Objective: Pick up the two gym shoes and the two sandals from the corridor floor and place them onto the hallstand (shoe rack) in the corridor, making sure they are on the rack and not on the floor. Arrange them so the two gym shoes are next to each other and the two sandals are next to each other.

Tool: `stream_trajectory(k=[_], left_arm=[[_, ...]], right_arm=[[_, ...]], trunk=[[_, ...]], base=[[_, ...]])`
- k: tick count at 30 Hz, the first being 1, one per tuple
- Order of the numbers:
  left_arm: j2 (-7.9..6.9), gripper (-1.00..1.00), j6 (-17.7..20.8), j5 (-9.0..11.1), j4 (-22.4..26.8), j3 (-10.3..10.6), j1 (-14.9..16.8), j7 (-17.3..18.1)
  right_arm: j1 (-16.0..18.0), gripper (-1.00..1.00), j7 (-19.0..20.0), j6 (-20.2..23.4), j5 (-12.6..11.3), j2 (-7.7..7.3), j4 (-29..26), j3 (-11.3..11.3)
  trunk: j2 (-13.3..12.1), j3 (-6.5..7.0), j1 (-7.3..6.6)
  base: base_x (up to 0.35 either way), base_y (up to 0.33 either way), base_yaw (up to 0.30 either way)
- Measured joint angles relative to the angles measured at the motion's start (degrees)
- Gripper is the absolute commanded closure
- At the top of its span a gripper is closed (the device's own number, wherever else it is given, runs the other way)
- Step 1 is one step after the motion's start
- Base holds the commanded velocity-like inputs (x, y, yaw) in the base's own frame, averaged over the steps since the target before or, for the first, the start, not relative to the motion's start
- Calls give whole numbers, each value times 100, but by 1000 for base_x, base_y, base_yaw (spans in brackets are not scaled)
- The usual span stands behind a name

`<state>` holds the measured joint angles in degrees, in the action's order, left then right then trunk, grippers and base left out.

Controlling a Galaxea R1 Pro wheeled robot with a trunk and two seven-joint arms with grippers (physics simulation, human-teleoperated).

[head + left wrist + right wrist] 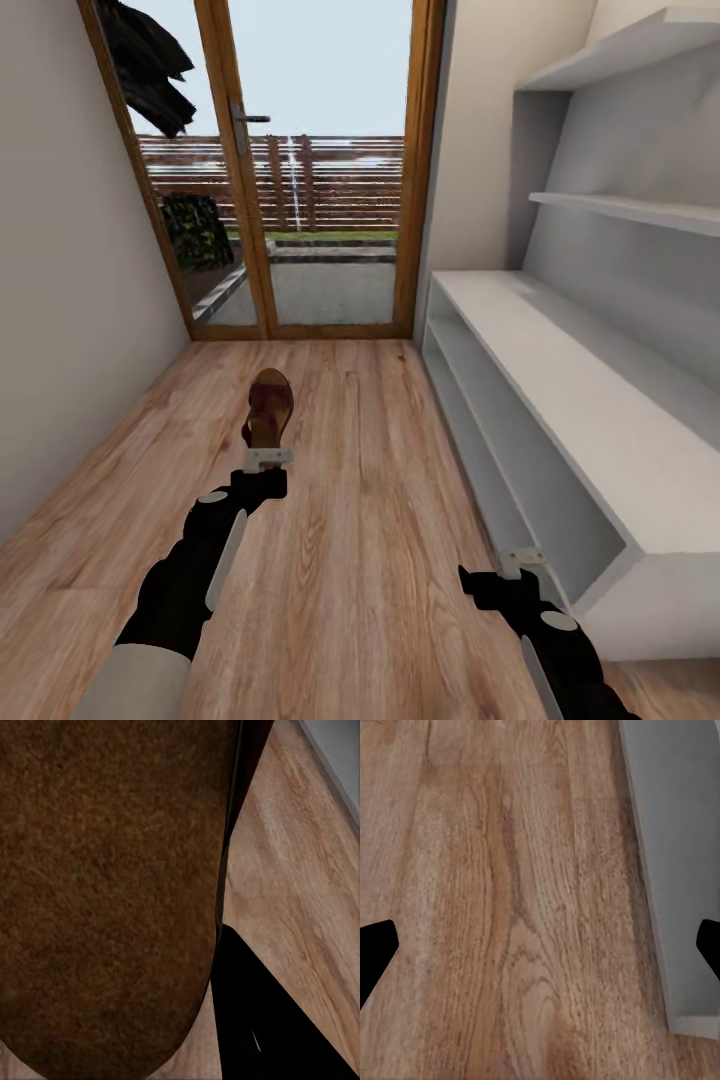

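Head view: a narrow corridor ending at a wood-framed glass door [310, 170]. The left gripper [268, 459] reaches forward over the corridor floor [380, 500] and is clenched on the heel end of one dark brown sandal [269, 405], which extends away from the robot toward the door, near the middle of the floor and well apart from the rack. Whether the sandal rests on the planks or is lifted cannot be told.

Left wrist view: the sandal [105, 892] presents its brown, finely grained surface just in front of the camera, with one dark finger [262, 1020] beside it and wood flooring [300, 870] beyond.

The hallstand [560, 400] stands along the right wall: a pale flat top, an open shelf level beneath, two staggered upper shelves.

The right gripper [520, 560] hovers beside the near end of the hallstand. In the right wrist view its fingers [375, 945] stand wide apart, released, with bare floor [510, 907] between them and the hallstand's pale side [675, 832] along one edge.
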<state>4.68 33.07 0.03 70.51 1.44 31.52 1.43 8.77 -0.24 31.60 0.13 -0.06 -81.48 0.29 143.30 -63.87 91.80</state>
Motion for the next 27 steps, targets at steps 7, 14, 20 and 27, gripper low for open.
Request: stream_trajectory(k=[7,14,20,27], left_arm=[[-1,100,0,0,-2,0,0,1],[4,100,-2,4,-2,1,0,2],[5,100,-2,7,-2,1,0,1],[4,100,0,7,0,-1,-1,1]], right_arm=[[-1,-100,0,0,4,-2,-1,-2],[-1,-100,0,1,5,-2,-2,0],[0,-100,0,1,6,-2,-3,3],[1,-100,0,0,7,-2,-2,5]], trunk=[[0,-2,0],[0,-2,0],[0,-3,0],[0,-21,0]], base=[[348,0,12],[348,-62,0],[348,-126,35],[348,-72,244]])
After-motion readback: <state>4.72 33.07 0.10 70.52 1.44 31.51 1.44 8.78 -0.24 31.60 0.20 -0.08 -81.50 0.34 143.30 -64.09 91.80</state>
